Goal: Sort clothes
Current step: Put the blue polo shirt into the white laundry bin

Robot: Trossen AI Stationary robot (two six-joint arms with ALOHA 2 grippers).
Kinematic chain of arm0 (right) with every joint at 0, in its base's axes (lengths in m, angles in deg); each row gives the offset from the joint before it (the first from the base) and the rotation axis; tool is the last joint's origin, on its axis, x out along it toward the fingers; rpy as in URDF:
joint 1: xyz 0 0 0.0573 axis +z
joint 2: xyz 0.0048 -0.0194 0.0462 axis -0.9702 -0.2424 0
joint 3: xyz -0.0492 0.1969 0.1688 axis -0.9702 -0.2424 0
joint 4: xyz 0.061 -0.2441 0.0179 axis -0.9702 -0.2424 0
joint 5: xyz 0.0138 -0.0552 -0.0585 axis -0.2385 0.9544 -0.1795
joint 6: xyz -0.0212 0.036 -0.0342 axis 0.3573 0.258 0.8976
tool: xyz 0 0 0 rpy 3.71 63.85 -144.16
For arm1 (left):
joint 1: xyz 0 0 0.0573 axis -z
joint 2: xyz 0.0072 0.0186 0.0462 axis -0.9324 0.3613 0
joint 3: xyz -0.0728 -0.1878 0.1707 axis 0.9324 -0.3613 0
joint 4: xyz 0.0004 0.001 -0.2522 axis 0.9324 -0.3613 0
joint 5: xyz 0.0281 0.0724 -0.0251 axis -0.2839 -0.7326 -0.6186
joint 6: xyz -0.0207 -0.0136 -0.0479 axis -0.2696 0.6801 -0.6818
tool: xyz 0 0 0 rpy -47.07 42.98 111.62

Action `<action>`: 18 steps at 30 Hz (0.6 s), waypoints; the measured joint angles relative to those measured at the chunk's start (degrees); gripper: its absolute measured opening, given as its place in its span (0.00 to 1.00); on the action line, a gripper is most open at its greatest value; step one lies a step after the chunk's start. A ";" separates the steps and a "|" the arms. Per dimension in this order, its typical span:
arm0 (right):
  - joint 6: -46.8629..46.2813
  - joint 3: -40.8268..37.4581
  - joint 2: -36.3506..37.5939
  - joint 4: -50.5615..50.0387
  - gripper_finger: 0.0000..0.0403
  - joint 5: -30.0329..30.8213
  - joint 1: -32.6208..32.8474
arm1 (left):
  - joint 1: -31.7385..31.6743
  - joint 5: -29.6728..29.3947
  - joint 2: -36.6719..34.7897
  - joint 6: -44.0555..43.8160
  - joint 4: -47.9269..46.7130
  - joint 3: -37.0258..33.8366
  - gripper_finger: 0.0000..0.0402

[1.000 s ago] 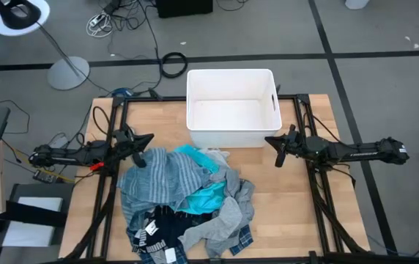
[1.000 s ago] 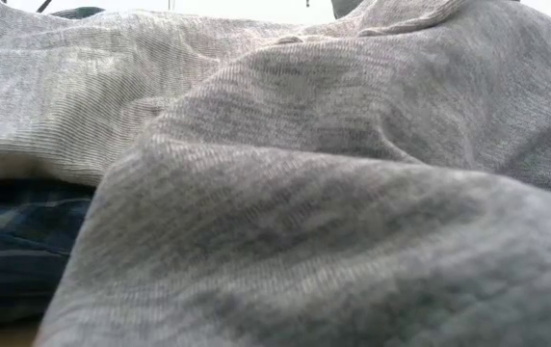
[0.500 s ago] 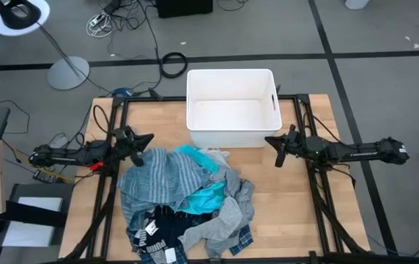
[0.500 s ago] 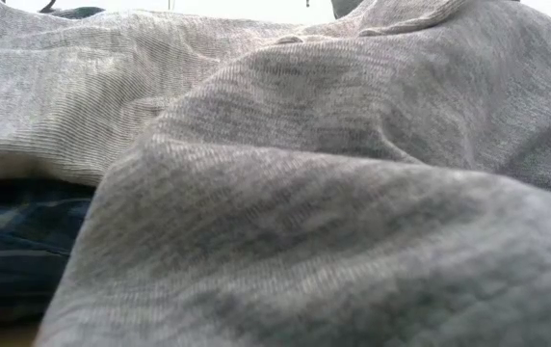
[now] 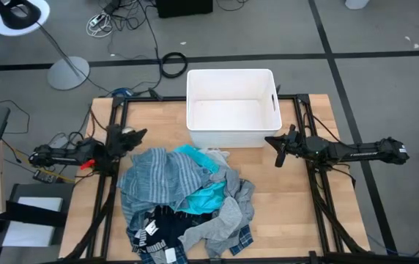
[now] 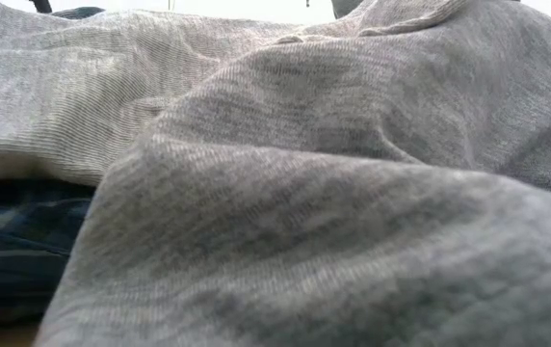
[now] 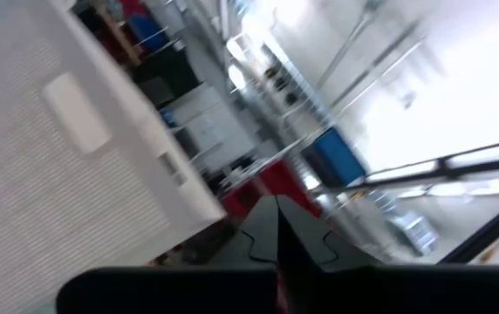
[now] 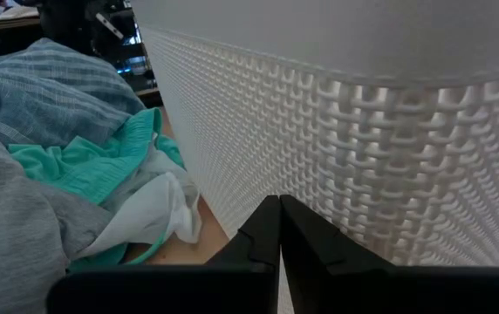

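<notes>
Grey carpet floor (image 5: 385, 95) with dark seams. Floor lamp's round base (image 5: 68, 73) beyond the wooden desk (image 5: 305, 213). Loose black cables (image 5: 171, 64) coiled nearby. Shelving and bright light in left wrist view.

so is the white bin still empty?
Empty. The high view shows the white bin with a bare floor; the clothes all lie piled on the table in front of it.

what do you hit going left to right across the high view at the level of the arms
left end effector → white bin → right end effector; the clothes pile lies nearer the camera's bottom edge, below that line.
</notes>
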 joint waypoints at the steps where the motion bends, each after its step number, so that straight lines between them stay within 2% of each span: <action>1: 0.01 0.00 0.01 0.02 0.03 0.00 0.01 | 0.00 -0.02 0.00 0.28 1.66 0.00 0.01; 7: 0.00 0.00 0.00 0.02 0.03 -0.01 0.01 | 0.00 -0.17 0.02 1.20 6.65 0.00 0.01; 14: 0.00 0.00 0.01 0.02 0.03 0.00 0.01 | -0.04 -0.16 0.01 -6.12 9.61 0.00 0.01; 18: 0.00 0.00 0.02 0.02 0.03 -0.01 0.01 | -0.04 1.14 0.02 -4.39 13.13 0.02 0.01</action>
